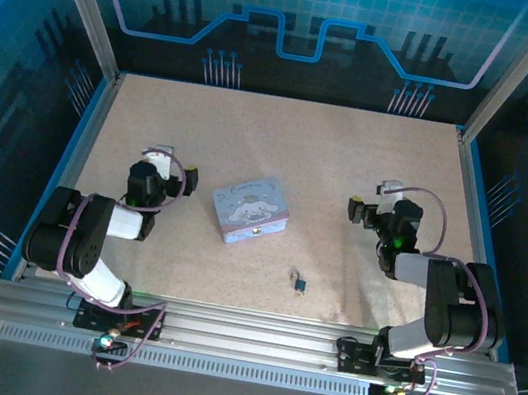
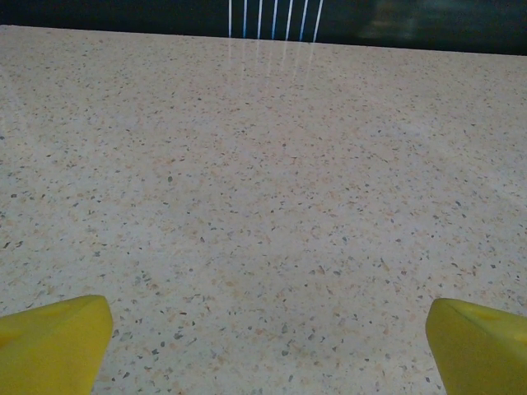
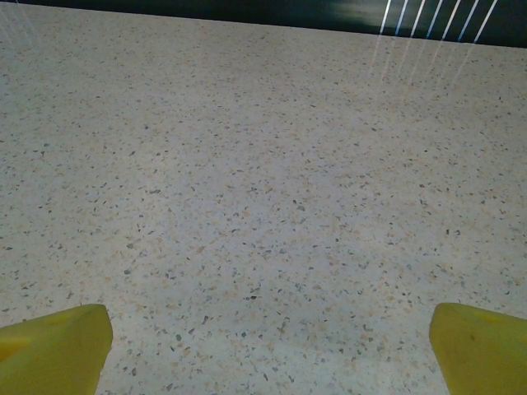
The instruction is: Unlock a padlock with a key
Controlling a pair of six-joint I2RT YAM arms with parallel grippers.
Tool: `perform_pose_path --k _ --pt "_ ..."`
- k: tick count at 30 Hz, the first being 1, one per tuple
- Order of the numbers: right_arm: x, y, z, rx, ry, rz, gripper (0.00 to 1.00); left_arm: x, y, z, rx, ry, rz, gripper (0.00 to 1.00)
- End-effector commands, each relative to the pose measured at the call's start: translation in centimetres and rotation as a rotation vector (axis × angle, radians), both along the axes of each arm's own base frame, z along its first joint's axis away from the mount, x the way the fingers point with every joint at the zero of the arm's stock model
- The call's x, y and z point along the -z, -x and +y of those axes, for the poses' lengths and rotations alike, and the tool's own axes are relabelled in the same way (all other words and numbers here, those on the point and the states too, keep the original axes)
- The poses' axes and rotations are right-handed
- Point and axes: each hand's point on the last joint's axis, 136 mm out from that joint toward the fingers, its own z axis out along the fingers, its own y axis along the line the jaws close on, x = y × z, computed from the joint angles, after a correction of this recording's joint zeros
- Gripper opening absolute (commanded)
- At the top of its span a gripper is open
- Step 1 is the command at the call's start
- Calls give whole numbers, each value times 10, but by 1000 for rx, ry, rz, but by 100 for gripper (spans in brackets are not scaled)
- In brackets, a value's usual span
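The padlock (image 1: 300, 286) is a tiny dark square with a bluish glint. It lies on the speckled table (image 1: 284, 140) near the front edge, right of centre. A thin dark sliver at its upper left looks like the key (image 1: 294, 274); whether the two touch is too small to tell. My left gripper (image 1: 162, 168) rests at the left of the table, far from both. In the left wrist view its yellow fingertips (image 2: 58, 341) stand wide apart over bare table, so the left gripper (image 2: 270, 346) is open. My right gripper (image 1: 384, 206) (image 3: 270, 346) is likewise open and holds nothing.
A pale blue cartoon tin (image 1: 250, 209) lies at the table's centre, between the two arms and just behind the padlock. Blue-trimmed glass walls (image 1: 95, 119) enclose the table on three sides. A metal rail (image 1: 250, 342) carries the arm bases at the near edge.
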Motion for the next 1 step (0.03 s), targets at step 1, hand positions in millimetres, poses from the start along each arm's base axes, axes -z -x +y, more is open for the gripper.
perform_pose_path --k 1 --pt "-6 -5 1 2 16 -16 100 -6 -3 -3 21 6 -16 99"
